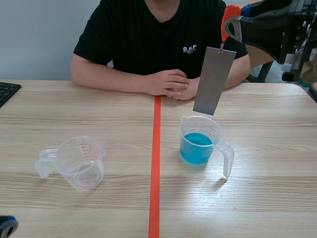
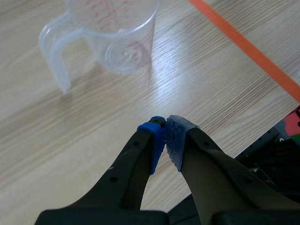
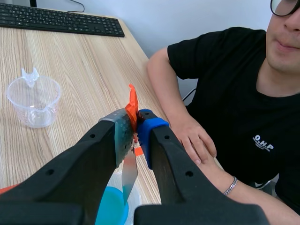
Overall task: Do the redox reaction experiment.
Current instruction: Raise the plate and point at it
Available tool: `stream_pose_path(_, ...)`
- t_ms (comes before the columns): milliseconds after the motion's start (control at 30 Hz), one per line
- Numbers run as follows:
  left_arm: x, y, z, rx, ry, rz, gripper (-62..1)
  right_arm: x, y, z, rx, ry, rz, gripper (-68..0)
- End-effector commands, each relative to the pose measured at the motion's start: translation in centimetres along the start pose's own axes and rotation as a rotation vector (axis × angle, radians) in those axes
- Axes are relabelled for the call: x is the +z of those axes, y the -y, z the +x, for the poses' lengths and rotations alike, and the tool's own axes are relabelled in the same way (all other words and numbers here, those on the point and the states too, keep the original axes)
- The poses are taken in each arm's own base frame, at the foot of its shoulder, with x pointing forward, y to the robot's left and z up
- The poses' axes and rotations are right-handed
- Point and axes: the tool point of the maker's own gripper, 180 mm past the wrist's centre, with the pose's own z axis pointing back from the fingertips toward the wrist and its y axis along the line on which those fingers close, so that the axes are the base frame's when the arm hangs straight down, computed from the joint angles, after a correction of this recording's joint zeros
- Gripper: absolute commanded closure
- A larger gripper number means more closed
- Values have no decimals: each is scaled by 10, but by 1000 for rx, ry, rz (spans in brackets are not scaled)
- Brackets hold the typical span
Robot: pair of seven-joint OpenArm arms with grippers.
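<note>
Scene view: right gripper (image 1: 229, 24) pinching the strip (image 1: 214, 82), left gripper (image 2: 165, 140) pressed together, I'd lower it straight into the blue cup (image 1: 214, 128).

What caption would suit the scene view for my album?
Right end effector holds a grey metal strip above a cup of blue liquid; an empty cup stands nearby.

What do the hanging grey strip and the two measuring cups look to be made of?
Strip: probably sheet metal with a matte grey finish; it is flat, thin and hangs rigid with a dull sheen. Empty cup and cup of blue liquid: clear, slightly frosted plastic, with see-through walls, moulded handles and printed scale marks.
</note>
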Motion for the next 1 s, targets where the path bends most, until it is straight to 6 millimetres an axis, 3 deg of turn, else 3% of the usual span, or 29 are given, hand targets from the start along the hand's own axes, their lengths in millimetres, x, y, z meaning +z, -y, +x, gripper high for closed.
stream_pose_path(0,-10,-2,26,-17,81,-16,-46,2,5,14,31,28,-1,-17)
stream_pose_path(267,-45,12,85,-155,222,-149,-46,2,5,14,31,27,-1,-17)
stream_pose_path(767,-122,53,147,-316,317,-174,-46,1,5,14,31,24,-1,-17)
stream_pose_path(967,-154,61,153,-351,314,-152,-46,1,5,14,31,24,-1,-17)
